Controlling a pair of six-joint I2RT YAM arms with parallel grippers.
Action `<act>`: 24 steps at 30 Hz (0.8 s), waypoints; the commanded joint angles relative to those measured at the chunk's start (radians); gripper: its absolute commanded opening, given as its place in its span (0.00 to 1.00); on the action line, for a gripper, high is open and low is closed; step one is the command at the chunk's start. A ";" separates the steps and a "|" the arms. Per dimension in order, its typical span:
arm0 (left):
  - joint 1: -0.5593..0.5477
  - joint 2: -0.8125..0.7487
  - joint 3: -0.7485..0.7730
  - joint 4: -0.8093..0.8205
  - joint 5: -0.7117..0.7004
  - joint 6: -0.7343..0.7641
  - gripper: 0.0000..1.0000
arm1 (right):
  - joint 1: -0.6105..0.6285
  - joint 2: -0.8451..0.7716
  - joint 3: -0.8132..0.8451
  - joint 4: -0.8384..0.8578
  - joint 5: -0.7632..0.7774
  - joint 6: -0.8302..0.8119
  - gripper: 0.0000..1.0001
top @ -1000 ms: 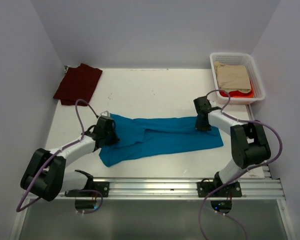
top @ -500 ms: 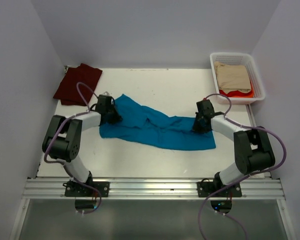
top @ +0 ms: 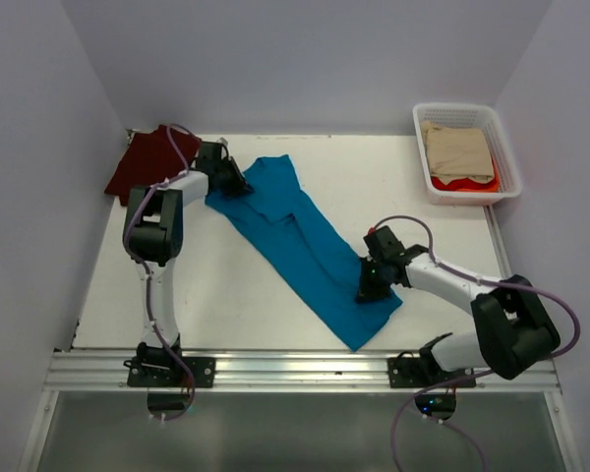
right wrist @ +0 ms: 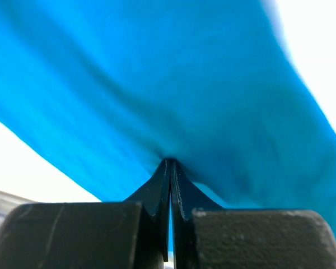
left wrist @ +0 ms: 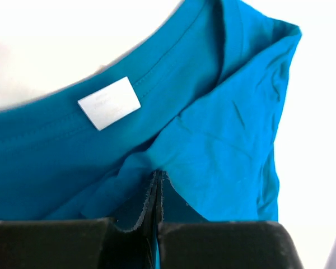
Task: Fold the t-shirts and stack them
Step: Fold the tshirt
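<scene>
The left gripper [left wrist: 157, 180] is pinching a fold of the teal shirt [top: 295, 231], its jaws pressed together with only a thin ridge of cloth showing between them. Just ahead of that pinch and a little to its left, the shirt's collar is curving across the wrist view with a white label [left wrist: 109, 102] sewn inside it. The right gripper [right wrist: 169, 165] is clamping the same shirt, jaws closed tight on a bunch of fabric that is spreading away ahead of it and filling most of its wrist view. Between the two grippers the shirt is lying in a long diagonal band on the table [top: 226, 295], running from the left gripper at the far left to the right gripper nearer the front, with a corner of cloth trailing past the right gripper toward the front rail. The maroon shirt [top: 147, 162] is lying folded just to the left of the left gripper, in the table's far left corner. A white basket [top: 512, 167] is sitting well beyond the right gripper, in the far right corner, holding a beige cloth [top: 457, 147] over a red one [top: 467, 183].
</scene>
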 commanded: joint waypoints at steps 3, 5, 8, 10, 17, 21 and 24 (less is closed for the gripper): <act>0.028 0.236 0.199 -0.049 0.199 -0.012 0.00 | 0.106 -0.107 -0.037 -0.153 -0.008 0.108 0.00; 0.026 0.287 0.271 -0.001 0.286 -0.057 0.00 | 0.132 -0.127 -0.030 -0.176 0.003 0.134 0.00; 0.025 0.358 0.331 0.084 0.370 -0.120 0.00 | 0.166 -0.153 -0.033 -0.172 0.003 0.162 0.00; 0.020 0.403 0.373 0.121 0.409 -0.146 0.00 | 0.186 -0.147 -0.031 -0.152 0.001 0.171 0.00; -0.003 0.498 0.482 0.219 0.522 -0.223 0.00 | 0.234 -0.026 -0.011 -0.037 -0.028 0.210 0.00; -0.004 0.539 0.515 0.245 0.552 -0.250 0.00 | 0.299 0.040 -0.007 0.035 -0.045 0.256 0.00; -0.003 0.580 0.581 0.245 0.579 -0.267 0.00 | 0.371 0.077 -0.010 0.106 -0.051 0.312 0.00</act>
